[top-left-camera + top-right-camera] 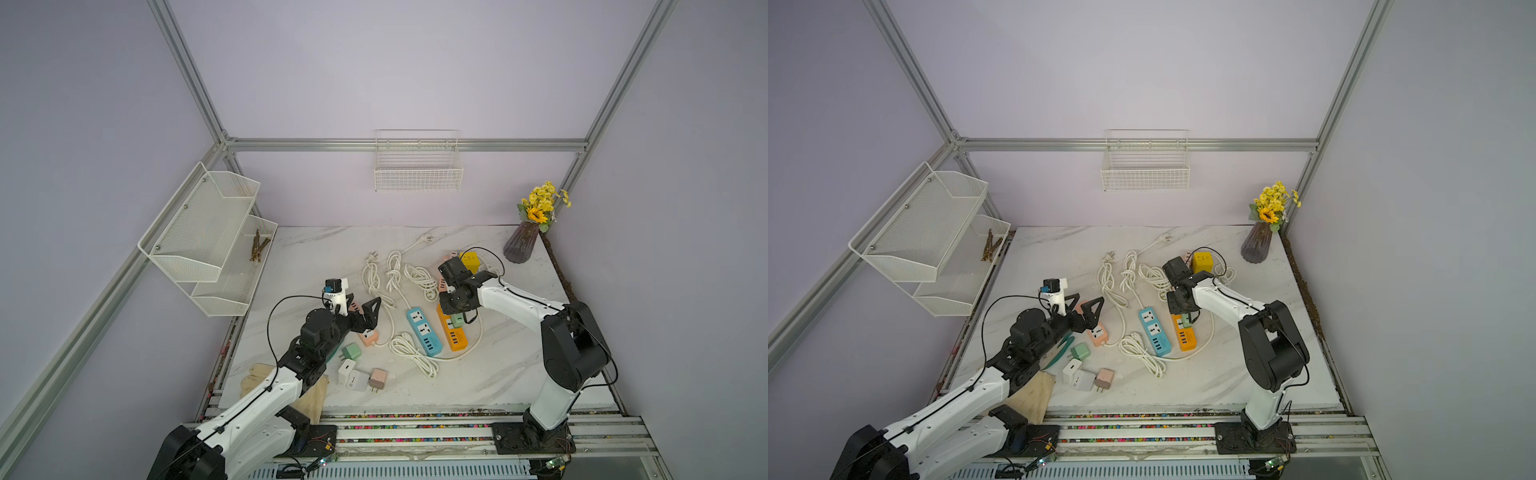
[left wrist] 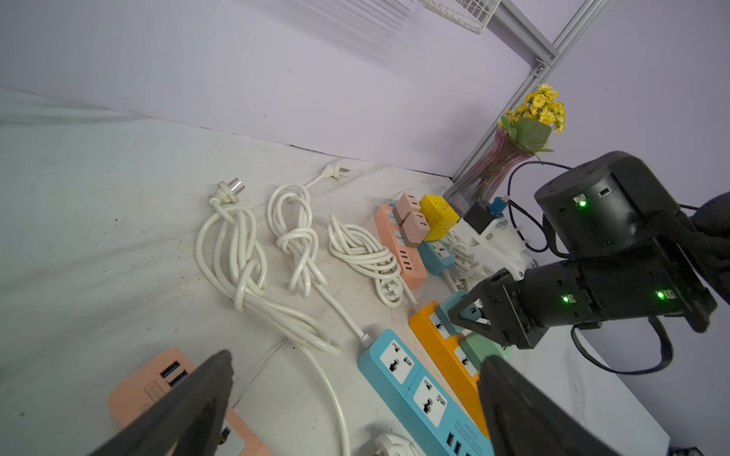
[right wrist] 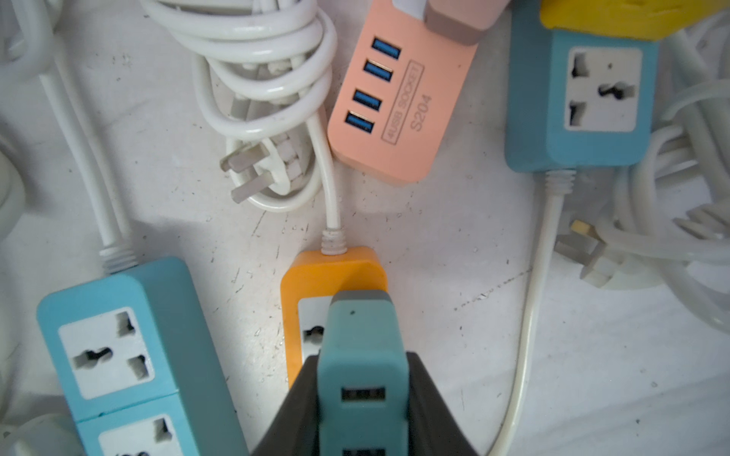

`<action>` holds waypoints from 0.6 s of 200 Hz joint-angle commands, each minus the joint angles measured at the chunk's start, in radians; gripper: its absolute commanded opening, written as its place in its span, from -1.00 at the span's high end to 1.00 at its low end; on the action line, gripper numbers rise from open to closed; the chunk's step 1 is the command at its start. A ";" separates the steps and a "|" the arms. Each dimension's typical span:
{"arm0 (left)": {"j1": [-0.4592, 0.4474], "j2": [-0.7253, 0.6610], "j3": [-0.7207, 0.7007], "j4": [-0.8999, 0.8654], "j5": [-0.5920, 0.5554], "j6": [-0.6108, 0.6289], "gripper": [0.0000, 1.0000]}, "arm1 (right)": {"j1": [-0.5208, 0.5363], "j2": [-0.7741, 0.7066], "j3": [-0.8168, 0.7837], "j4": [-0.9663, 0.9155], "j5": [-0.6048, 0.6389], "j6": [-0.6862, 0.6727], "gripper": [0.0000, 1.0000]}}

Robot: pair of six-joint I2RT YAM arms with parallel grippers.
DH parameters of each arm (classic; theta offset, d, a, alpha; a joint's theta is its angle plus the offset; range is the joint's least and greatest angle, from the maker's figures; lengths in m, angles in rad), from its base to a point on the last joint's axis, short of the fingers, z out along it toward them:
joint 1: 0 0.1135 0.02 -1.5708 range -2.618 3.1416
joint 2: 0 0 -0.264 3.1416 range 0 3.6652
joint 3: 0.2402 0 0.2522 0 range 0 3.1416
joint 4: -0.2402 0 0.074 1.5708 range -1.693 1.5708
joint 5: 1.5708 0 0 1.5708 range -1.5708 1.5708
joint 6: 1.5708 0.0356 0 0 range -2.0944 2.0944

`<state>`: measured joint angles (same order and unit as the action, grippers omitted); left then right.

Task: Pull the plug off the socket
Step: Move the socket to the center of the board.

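- Two spread jaws of the left gripper (image 1: 362,309) are hovering well left of the orange power strip (image 3: 335,272), grasping nothing.
- Blue power strip (image 1: 424,332) is lying just left of it.
- Right gripper (image 3: 363,367) is clenching the teal plug (image 3: 361,335) at the orange power strip's cord-end socket.
- Green adapter (image 1: 457,320) is sitting in its next socket.
- Bare table (image 1: 519,353) is stretching rightward from the white cord beside it to the edge.

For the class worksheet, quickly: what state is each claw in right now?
Left claw: open, holding nothing.
Right claw: shut on the teal plug, over the orange power strip.
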<state>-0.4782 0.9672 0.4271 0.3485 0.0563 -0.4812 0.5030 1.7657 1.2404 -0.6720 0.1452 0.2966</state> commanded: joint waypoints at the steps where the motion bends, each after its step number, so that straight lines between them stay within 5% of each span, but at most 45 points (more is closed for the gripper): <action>1: 0.005 0.046 0.025 0.080 0.137 -0.031 -1.00 | 0.030 0.042 -0.022 -0.024 -0.045 0.072 0.49; 37: 0.004 0.160 0.056 0.182 0.340 -0.099 -0.98 | 0.067 -0.018 -0.033 0.007 -0.044 0.051 0.03; 71: -0.025 0.321 0.105 0.294 0.473 -0.269 -0.79 | 0.065 -0.280 -0.171 0.126 -0.019 0.027 -0.08; 120: -0.196 0.438 0.186 0.143 0.303 -0.346 -0.46 | 0.027 -0.658 -0.514 0.409 -0.171 0.070 -0.06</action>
<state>-0.6025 1.3815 0.5526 0.5514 0.4335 -0.7654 0.5446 1.1980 0.8692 -0.4381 0.0677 0.3351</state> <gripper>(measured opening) 0.772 0.560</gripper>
